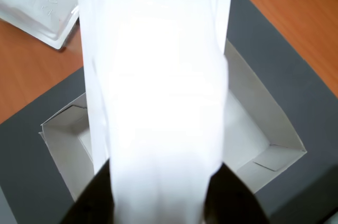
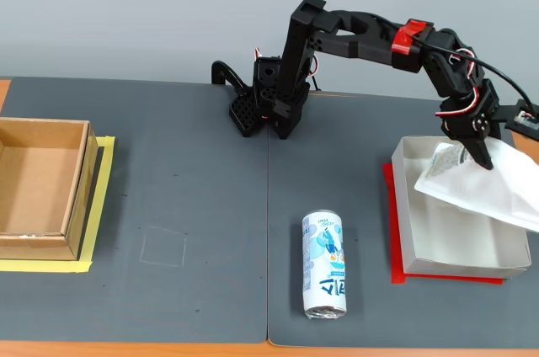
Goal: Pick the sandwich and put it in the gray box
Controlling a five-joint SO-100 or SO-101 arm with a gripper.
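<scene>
The sandwich is a flat white wedge packet with a small printed label at its left end. My gripper is shut on it and holds it tilted over the gray box, a shallow pale tray on a red sheet at the right of the fixed view. The packet's far end sticks out past the box's right wall. In the wrist view the sandwich fills the middle, overexposed, with my dark fingers on either side at the bottom and the gray box open beneath it.
A blue-and-white drink can lies on its side on the gray mat at centre front. A deeper brown cardboard box on yellow tape stands at the left. A clear plastic tray lies on the wooden table beyond the mat.
</scene>
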